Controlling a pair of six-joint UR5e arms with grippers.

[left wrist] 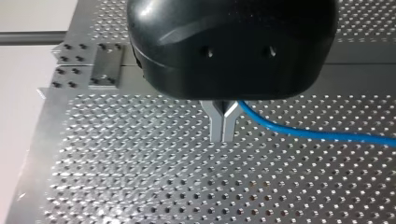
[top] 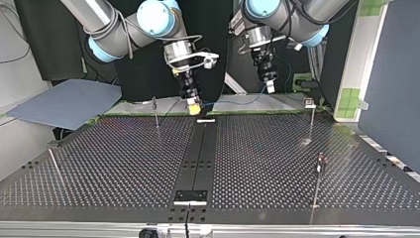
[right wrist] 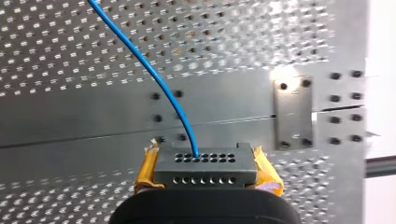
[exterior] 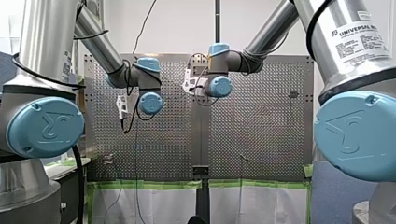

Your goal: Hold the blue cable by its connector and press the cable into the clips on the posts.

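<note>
In the right wrist view a grey multi-hole connector [right wrist: 205, 170] sits between the yellow pads [right wrist: 144, 170] of my right gripper [right wrist: 205, 163], which is shut on it. The blue cable [right wrist: 140, 60] rises out of the connector's face over the perforated plate. In the top view my right gripper [top: 193, 102] hangs at the table's far edge near the middle. The blue cable [top: 237, 102] runs from there toward the view's right to my left gripper [top: 270, 88]. In the left wrist view my left gripper [left wrist: 223, 133] has its metal fingers pressed together, and the blue cable [left wrist: 317, 134] leaves from between them.
Thin posts stand on the perforated table [top: 124, 163]: one at the far left [top: 155, 110], one at the far right [top: 311, 118], one nearer at the right [top: 319, 171] and a leaning one at the near left [top: 55, 166]. A black rail [top: 200, 158] runs down the table's middle.
</note>
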